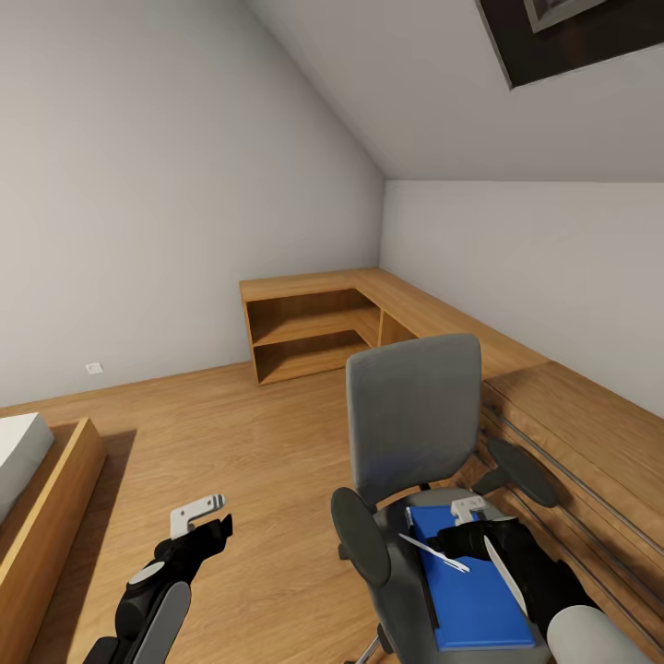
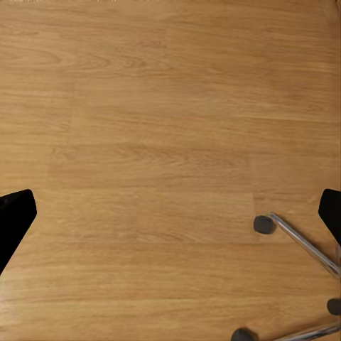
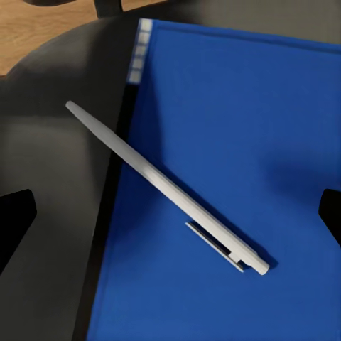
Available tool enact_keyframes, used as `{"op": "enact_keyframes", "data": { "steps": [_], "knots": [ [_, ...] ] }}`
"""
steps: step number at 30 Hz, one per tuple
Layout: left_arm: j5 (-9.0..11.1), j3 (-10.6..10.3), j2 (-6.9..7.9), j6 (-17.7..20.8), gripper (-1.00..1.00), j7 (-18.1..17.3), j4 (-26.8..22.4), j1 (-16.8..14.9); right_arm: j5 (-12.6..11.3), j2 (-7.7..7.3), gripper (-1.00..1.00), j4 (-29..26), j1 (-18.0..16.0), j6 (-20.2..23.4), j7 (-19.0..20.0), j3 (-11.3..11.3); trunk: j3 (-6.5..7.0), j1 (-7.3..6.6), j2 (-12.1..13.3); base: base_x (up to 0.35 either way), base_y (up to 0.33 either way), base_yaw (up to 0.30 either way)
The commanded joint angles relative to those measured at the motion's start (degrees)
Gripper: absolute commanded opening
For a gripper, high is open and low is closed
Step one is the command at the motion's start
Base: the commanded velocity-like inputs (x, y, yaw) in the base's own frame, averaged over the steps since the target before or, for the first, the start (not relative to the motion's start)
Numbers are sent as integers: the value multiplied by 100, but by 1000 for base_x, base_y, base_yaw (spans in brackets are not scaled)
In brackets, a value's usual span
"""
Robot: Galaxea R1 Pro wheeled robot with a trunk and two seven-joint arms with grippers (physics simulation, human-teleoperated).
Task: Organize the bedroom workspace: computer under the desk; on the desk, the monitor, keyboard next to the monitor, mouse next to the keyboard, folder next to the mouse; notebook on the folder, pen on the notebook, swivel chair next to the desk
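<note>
Right end effector (image 1: 464, 516) spread apart above pen (image 3: 165, 186), lying across folder (image 3: 234, 185) on chair (image 1: 415, 415) seat; likely lining up to pick pen. Left end effector (image 1: 198, 516) also spread apart, idle over floor (image 2: 163, 128).

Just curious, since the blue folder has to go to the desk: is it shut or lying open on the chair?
Shut. The folder lies flat on the swivel chair seat as one plain blue cover, no pages showing, with a pen resting across it.

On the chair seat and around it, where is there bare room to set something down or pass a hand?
The folder with the pen across its edge covers most of the swivel chair seat, under the right gripper; that is crowded. Free: the wooden floor between chair and bed frame, and the low cabinets' top.
</note>
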Motion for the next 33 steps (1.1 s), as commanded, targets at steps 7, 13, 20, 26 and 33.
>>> {"op": "enact_keyframes", "data": {
  "steps": [7,13,20,26,33],
  "knots": [
    [57,-13,5,9,100,59,-21,-5,52,0,100,-10,-3,20,34,11,-6,0,-3,0,0,0],
    [57,-13,5,9,100,66,-22,-5,52,0,100,-9,-3,20,34,11,-96,110,-204,0,0,0],
    [57,-13,5,9,100,68,-22,-5,52,0,100,-10,-3,20,34,11,-221,263,-485,0,0,0],
    [57,-13,5,9,100,68,-22,-5,52,0,100,-9,-3,20,34,11,-329,395,-725,0,0,0],
    [57,-13,5,9,100,68,-22,-5,52,0,100,-11,-3,20,34,11,-455,549,-1006,0,0,0]
  ]
}}
